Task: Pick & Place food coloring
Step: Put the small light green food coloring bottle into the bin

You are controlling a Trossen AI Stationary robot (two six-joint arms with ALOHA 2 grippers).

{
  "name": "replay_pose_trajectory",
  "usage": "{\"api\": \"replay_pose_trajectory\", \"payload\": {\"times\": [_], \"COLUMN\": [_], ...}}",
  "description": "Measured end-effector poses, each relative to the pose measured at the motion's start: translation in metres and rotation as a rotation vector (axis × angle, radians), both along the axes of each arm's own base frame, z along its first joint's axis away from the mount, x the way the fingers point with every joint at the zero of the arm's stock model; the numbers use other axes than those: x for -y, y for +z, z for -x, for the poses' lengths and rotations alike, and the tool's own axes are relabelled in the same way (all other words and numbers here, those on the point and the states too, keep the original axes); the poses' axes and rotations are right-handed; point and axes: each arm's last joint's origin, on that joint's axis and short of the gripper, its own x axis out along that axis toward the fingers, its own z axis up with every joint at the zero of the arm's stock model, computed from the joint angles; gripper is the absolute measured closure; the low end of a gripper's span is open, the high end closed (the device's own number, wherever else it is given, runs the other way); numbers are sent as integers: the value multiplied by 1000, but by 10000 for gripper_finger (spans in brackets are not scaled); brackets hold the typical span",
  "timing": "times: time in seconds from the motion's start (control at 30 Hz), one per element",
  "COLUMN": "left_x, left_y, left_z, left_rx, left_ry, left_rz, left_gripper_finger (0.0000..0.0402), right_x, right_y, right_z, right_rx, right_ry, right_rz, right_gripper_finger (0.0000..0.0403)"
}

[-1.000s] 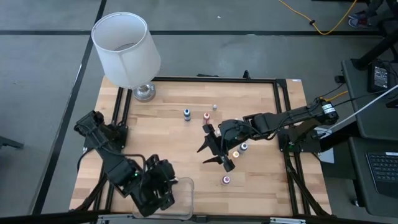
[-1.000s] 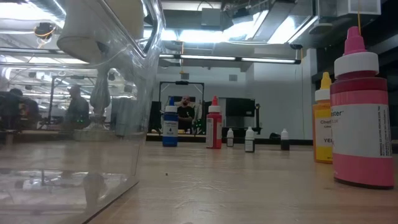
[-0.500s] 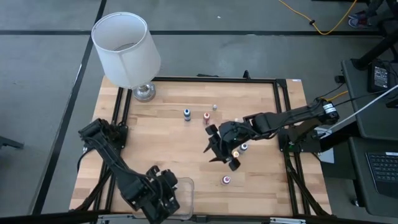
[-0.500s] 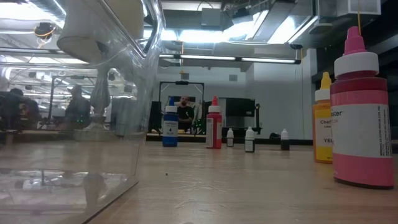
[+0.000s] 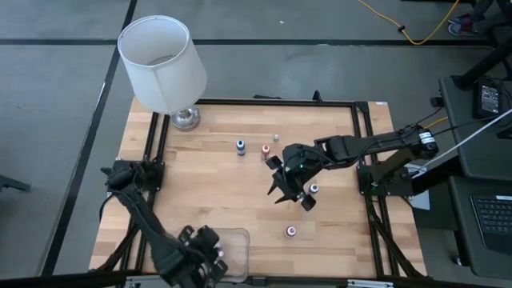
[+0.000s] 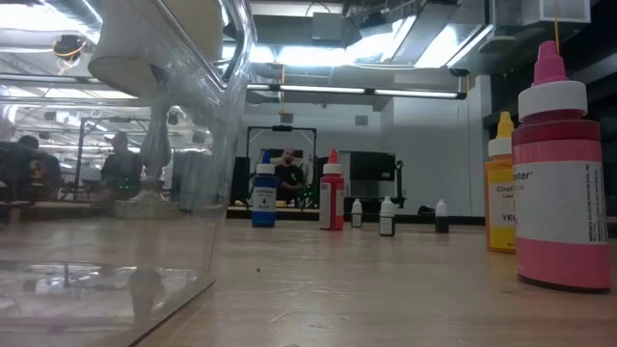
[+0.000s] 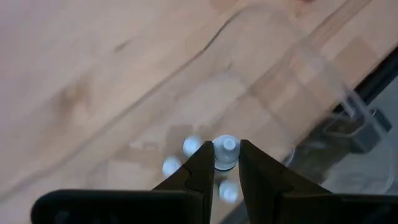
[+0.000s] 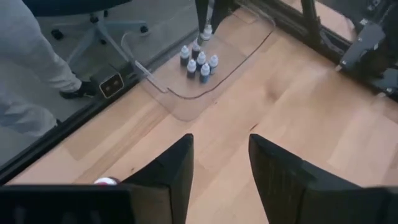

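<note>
Wooden table point(image 5: 216, 184), black-framed; white-shaded lamp point(image 5: 162, 64) at its far left corner. Clear plastic container point(image 5: 234, 244) at the near edge, left of centre; several small food coloring bottles point(image 8: 198, 62) stand grouped inside it, seen in the right wrist view. Left gripper point(image 7: 225, 163) over that container at the near edge, fingers drawn close on the pale cap of one small bottle point(image 7: 226, 152); other caps sit just beside it. Right gripper point(image 5: 290, 189) near the table's middle, toward the right edge, fingers point(image 8: 173, 163) apart with bare wood between them, gripping nothing. Loose bottles on the table: a blue bottle point(image 5: 240, 146) and a red bottle point(image 5: 265, 150) side by side toward the far edge; a small pale-topped bottle point(image 5: 276, 138) just beyond them; a dark bottle point(image 5: 314, 189) just beside the right gripper; a pink bottle point(image 5: 291, 231) toward the near edge, right of centre. In the low view the pink bottle point(image 6: 562, 183) stands upright, a yellow bottle point(image 6: 499, 188) behind it.
</note>
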Motion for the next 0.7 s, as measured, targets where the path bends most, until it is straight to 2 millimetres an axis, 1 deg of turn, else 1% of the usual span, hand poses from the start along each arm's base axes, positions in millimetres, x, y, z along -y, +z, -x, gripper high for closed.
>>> {"api": "replay_pose_trajectory", "payload": {"times": [0.17,0.27,0.4,0.5,0.7], "left_x": [13,18,18,14,13], "left_y": [-1,-1,-3,-12,-34], "left_z": [23,30,36,39,47], "left_rx": [-43,-91,-109,-132,-103], "left_ry": [48,27,17,20,1], "left_rz": [47,72,35,-26,-116], "left_gripper_finger": [343,343,343,343,343], "right_x": [9,12,14,13,13], "right_y": [4,6,7,7,8], "right_z": [1,1,0,0,-1], "right_rx": [9,22,32,37,30], "right_ry": [-11,-20,-24,-24,-61], "right_rz": [-16,-19,-22,-24,-67], "right_gripper_finger": [250,250,250,250,250]}}
